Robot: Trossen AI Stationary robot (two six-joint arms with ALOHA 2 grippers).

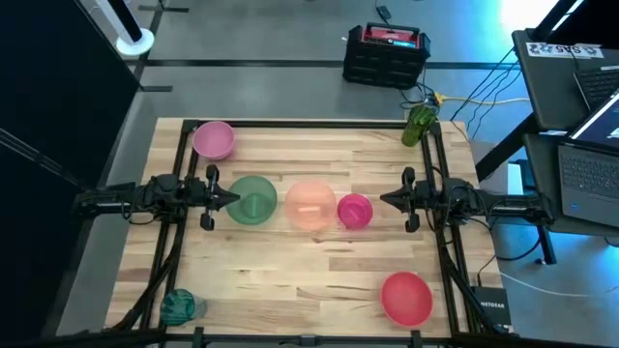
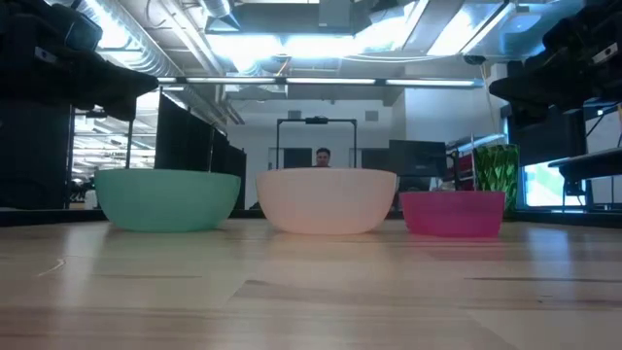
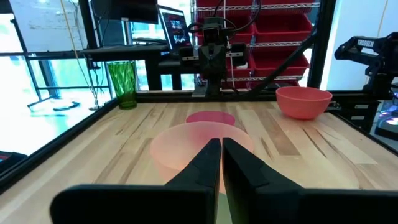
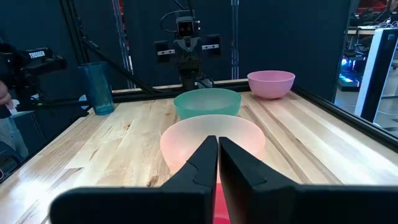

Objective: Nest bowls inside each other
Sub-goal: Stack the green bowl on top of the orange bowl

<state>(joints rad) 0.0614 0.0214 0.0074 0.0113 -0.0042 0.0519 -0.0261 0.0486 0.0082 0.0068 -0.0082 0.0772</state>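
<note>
Three bowls stand upright in a row at mid-table: a green bowl point(image 1: 253, 200), a pale peach bowl point(image 1: 309, 205) and a small magenta bowl point(image 1: 355, 210). A pink bowl point(image 1: 213, 140) sits at the far left corner and a red bowl point(image 1: 406, 297) at the near right. My left gripper point(image 1: 232, 198) hangs shut and level above the green bowl's left rim. My right gripper point(image 1: 385, 198) hangs shut and level just right of the magenta bowl. In the low view the row shows as green point(image 2: 167, 199), peach point(image 2: 326, 201) and magenta point(image 2: 452, 214), each resting on its base.
A green tumbler point(image 1: 420, 124) stands at the far right corner and a teal tumbler point(image 1: 178, 306) at the near left corner. A black frame rail point(image 1: 319, 124) borders the wooden table. Bare wood lies between the row and the near edge.
</note>
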